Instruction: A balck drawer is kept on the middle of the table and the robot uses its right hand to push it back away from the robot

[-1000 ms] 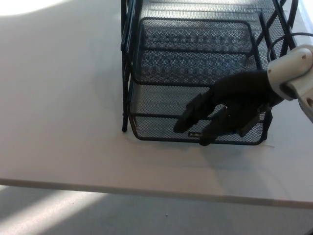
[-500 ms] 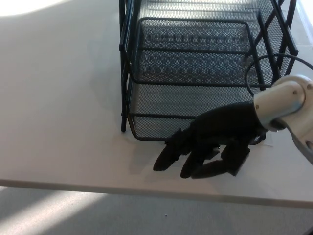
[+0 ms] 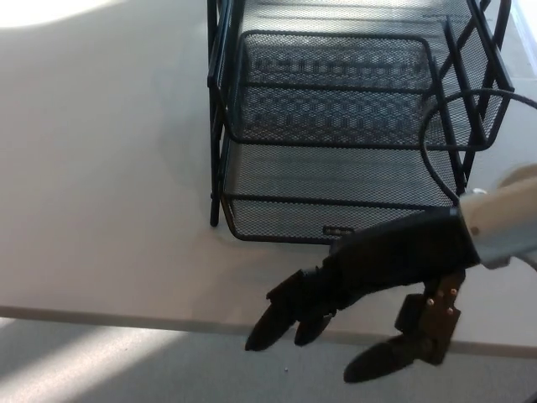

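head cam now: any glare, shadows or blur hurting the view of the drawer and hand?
Head view: blown-out sunlight at the top-left of the table and a bright patch on the floor below; the black mesh drawer is sharp, mesh readable; the right hand is dark with little detail, fingers slightly soft; faint shadow beneath the drawer front.

Right hand (image 3: 382,290) reaches in from the right, white forearm (image 3: 508,225) behind it, fingers (image 3: 285,315) stretched out and pointing left and down, thumb (image 3: 394,357) hanging apart below (nothing in its grasp). Palm faces down.

Black wire-mesh metal drawer (image 3: 336,180), matt table (image 3: 109,193)
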